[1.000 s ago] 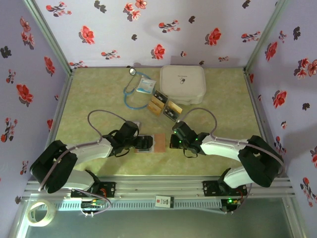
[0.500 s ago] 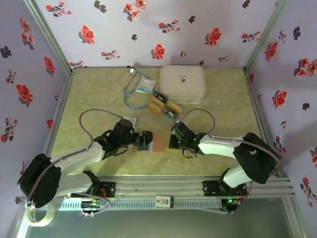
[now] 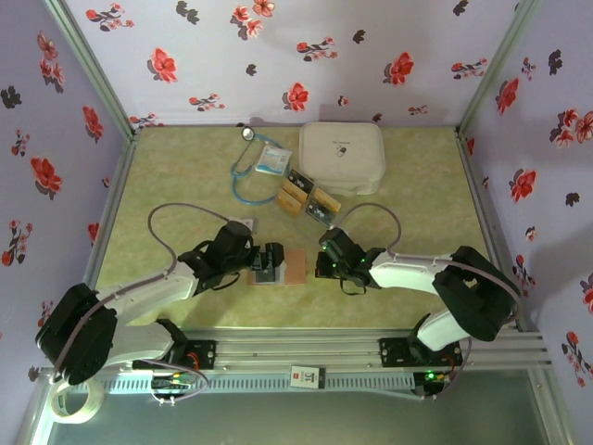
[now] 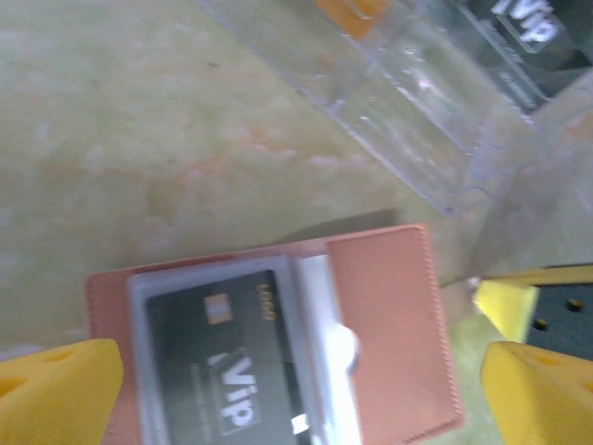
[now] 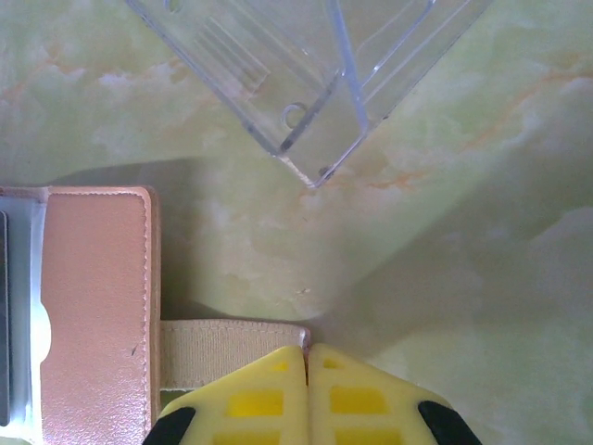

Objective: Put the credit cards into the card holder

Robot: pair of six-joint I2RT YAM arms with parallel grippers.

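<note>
Flanking the stitched leathery card holder (image 4: 389, 315), left gripper (image 4: 296, 399) gapes wide; right gripper (image 5: 307, 371) is closed.

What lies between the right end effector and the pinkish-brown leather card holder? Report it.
A beige elastic strap runs from the pinkish-brown leather card holder to the shut right end effector, in the right wrist view.

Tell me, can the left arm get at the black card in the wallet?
Probably yes: the left gripper hangs open over the card holder, straddling the black card; only a clear pocket covers it.
</note>
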